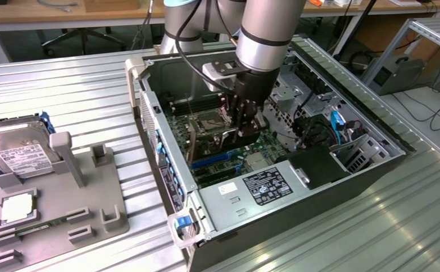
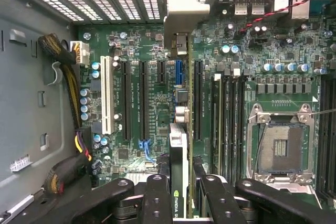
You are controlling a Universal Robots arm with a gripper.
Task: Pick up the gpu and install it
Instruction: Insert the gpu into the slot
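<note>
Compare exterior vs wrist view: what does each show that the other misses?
Exterior: the arm, the case from outside, the power supply, and the fixture with the hard drive at the exterior view's left. Wrist: the gpu edge-on between the fingers, over the motherboard slots. Both: the gripper, motherboard and CPU socket.

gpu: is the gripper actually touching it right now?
Touching. The wrist view shows the gpu edge-on, clamped between the fingers of the gripper, over the motherboard.
</note>
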